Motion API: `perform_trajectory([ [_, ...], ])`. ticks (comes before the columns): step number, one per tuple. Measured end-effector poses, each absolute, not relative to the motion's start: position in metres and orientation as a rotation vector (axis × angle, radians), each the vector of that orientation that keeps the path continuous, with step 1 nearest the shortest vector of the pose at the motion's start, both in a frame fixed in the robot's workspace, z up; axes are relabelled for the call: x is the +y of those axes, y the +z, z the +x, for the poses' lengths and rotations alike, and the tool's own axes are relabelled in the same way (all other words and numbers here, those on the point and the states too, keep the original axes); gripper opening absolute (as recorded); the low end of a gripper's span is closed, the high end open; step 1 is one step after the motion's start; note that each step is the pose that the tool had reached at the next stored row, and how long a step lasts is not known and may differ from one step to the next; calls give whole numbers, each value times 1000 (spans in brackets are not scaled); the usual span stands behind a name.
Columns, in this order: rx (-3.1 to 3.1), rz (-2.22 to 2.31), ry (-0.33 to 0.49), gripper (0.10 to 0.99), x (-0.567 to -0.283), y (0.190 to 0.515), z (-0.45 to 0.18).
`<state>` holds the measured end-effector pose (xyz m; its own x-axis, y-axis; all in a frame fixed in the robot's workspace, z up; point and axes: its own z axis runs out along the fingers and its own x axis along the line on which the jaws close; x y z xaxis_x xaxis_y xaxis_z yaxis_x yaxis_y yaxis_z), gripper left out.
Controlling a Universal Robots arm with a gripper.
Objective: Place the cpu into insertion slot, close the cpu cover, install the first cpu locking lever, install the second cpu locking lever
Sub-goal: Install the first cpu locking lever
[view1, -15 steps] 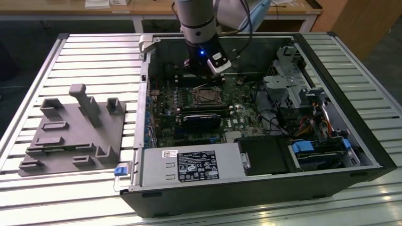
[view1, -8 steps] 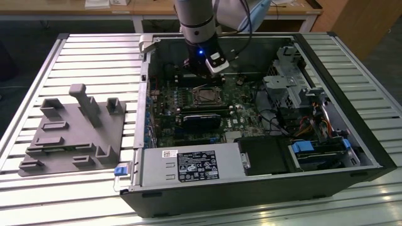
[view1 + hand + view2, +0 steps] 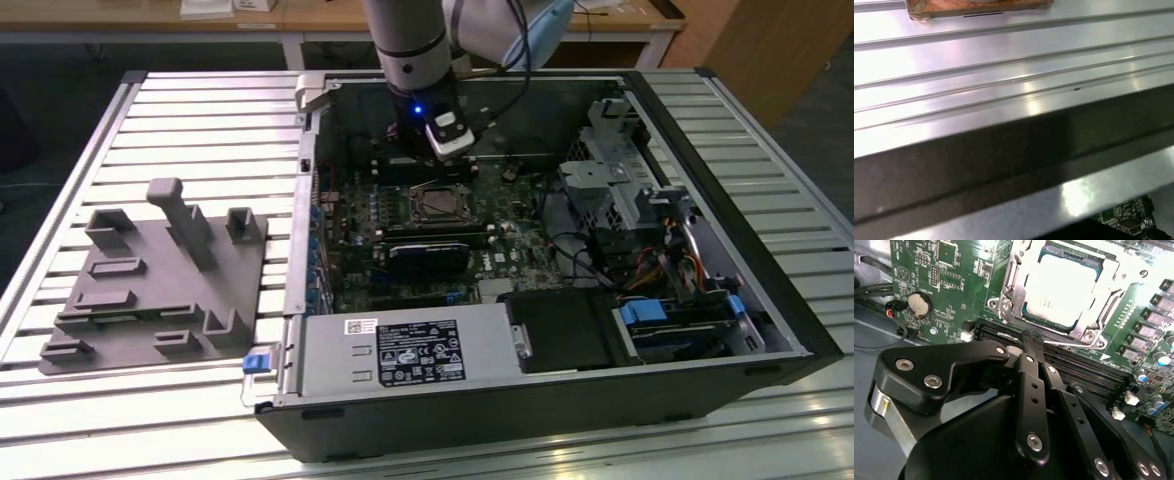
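In the exterior view the insertion slot [image 3: 435,205] is only a small dark square near the gripper [image 3: 430,160] (the chip cannot be made out there). The second wrist view shows the cpu [image 3: 1061,287] seated under the lowered cpu cover [image 3: 1013,287]. It also shows the black fingers [image 3: 1029,370] pressed together, nothing between them, over the memory slots [image 3: 1089,372].

Open black computer case [image 3: 534,420] lying on a slatted aluminium table [image 3: 174,110]; grey moulded fixture [image 3: 154,290] beside it at the exterior view's left. Inside, labelled power supply [image 3: 407,350], blue-tabbed drive bay [image 3: 667,330], coin cell [image 3: 918,304], black memory slots [image 3: 1089,375].
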<state>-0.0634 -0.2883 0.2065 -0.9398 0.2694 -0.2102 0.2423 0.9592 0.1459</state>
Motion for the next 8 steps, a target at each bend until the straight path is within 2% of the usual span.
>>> perform_trajectory([
  [8,2877,410,169,106,-286,205,-63],
])
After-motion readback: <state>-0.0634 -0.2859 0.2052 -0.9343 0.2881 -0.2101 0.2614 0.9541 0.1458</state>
